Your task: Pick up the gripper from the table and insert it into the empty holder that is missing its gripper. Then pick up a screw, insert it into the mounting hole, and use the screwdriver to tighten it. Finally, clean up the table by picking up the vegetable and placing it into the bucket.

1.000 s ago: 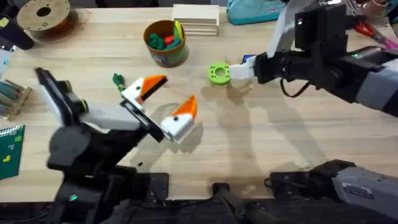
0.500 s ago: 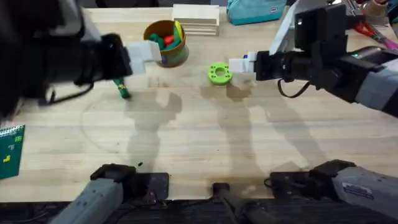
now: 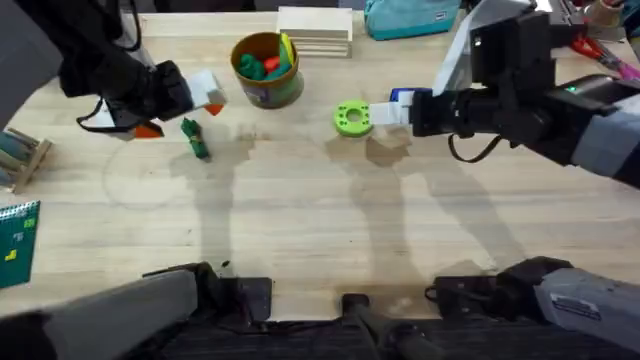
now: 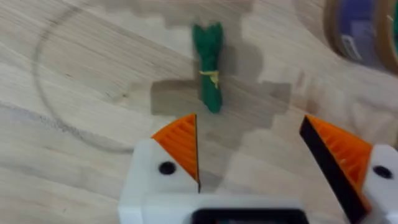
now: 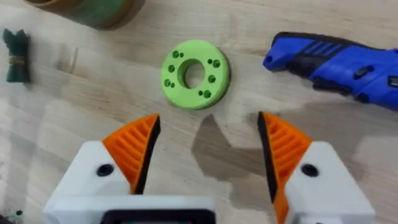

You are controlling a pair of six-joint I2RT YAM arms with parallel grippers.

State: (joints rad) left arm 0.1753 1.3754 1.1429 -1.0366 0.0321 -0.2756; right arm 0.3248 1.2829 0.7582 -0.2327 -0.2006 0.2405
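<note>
Near the far edge of the table (image 3: 300, 230) stands the bucket (image 3: 267, 68), holding red, green and yellow toy foods. The vegetable (image 3: 195, 138) lies on the bare wood toward the left edge, apart from the bucket. The left gripper (image 4: 252, 155) hangs just over it with its orange pads spread wide, nothing between them. The right gripper (image 5: 208, 152) is also wide and empty, above a bright green ring-shaped disc (image 5: 195, 74) near the table's middle. The screwdriver (image 5: 339, 63) lies just beside that disc, on the side toward the right edge.
</note>
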